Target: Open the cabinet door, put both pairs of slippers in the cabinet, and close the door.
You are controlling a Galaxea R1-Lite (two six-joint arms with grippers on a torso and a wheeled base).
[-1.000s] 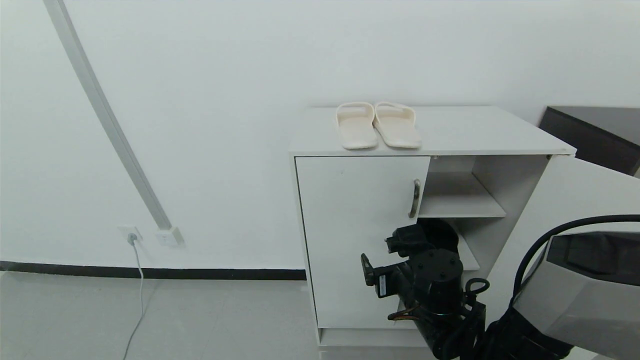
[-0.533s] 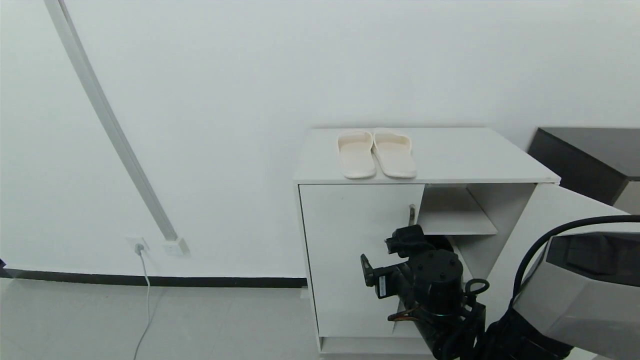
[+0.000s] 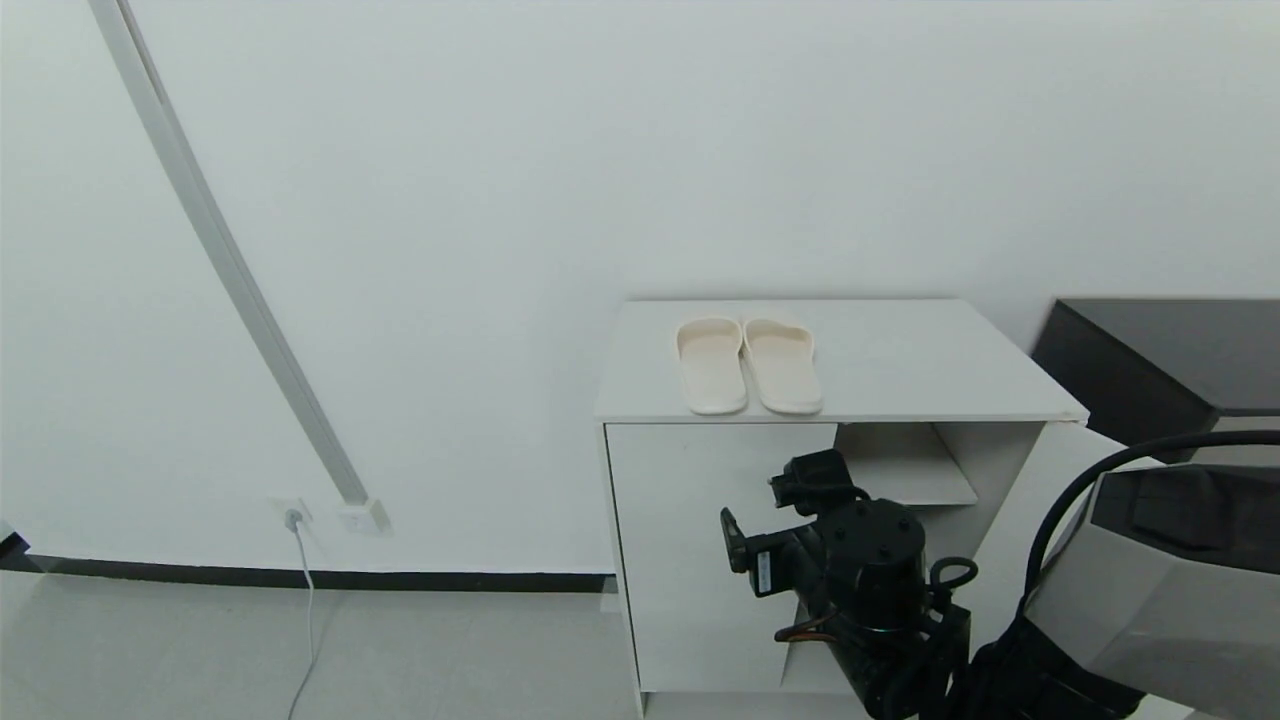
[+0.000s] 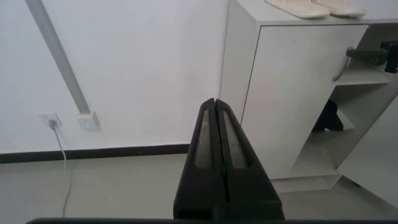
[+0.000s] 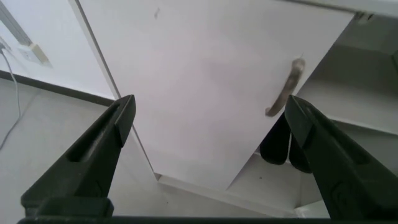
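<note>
"Two pairs of slippers. Where did they lie?"

"The cream pair [image 3: 748,365] sat side by side on top of the cabinet [image 3: 900,400]. What looked like a dark pair [image 5: 283,143] stood on a lower shelf [image 5: 267,177] inside, where the right door [image 3: 1045,490] hung open."

"And the claws?"

"The right gripper [image 5: 209,107] was spread wide before the closed left door [image 5: 205,68], near its handle [image 5: 285,87]. The left gripper [image 4: 216,134] had its fingers pressed together, well apart from the cabinet."
</note>
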